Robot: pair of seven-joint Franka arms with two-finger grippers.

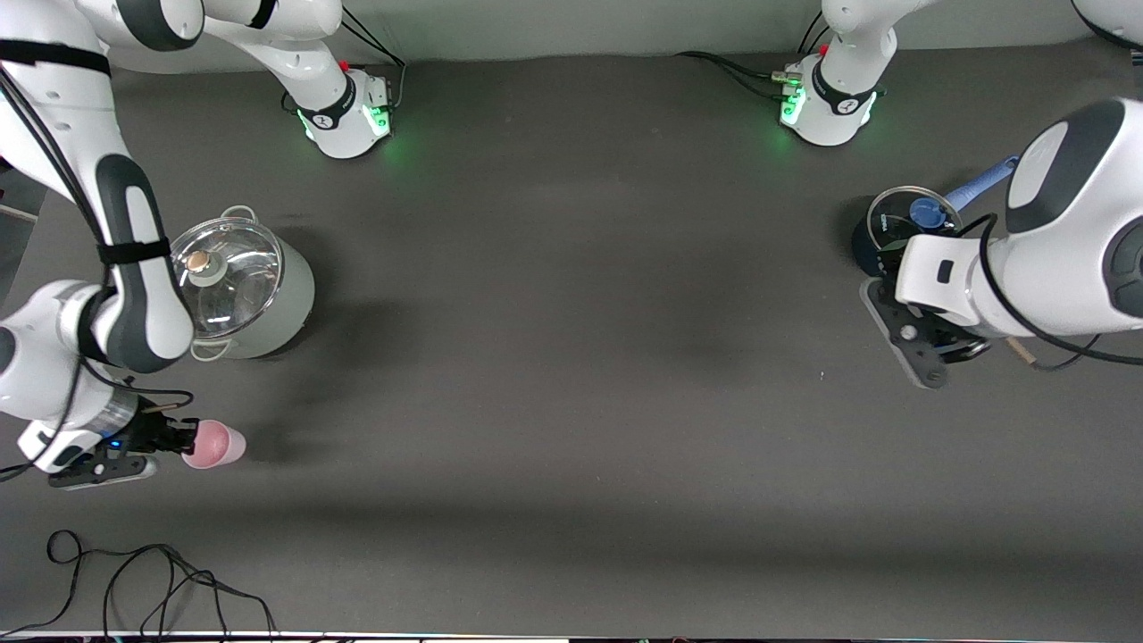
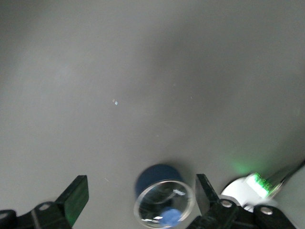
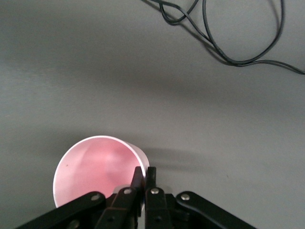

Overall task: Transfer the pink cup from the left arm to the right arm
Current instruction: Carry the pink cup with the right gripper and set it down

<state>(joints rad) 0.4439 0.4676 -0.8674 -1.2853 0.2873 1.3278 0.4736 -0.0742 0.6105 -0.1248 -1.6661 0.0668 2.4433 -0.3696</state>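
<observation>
The pink cup (image 1: 214, 444) is at the right arm's end of the table, nearer to the front camera than the silver pot. My right gripper (image 1: 179, 438) has black linked fingers and is shut on the cup's rim, with one finger inside and one outside. In the right wrist view the cup (image 3: 95, 167) shows its open mouth, with the right gripper (image 3: 144, 174) pinching its wall. I cannot tell whether the cup touches the table. My left gripper (image 1: 929, 353) is open and empty over the left arm's end of the table, beside a blue pot. In the left wrist view its (image 2: 140, 193) jaws stand wide apart.
A silver pot with a glass lid (image 1: 241, 286) stands beside the right arm. A small blue pot with a glass lid (image 1: 906, 223) stands under the left wrist and also shows in the left wrist view (image 2: 164, 202). Black cables (image 1: 134, 580) lie at the table's near edge.
</observation>
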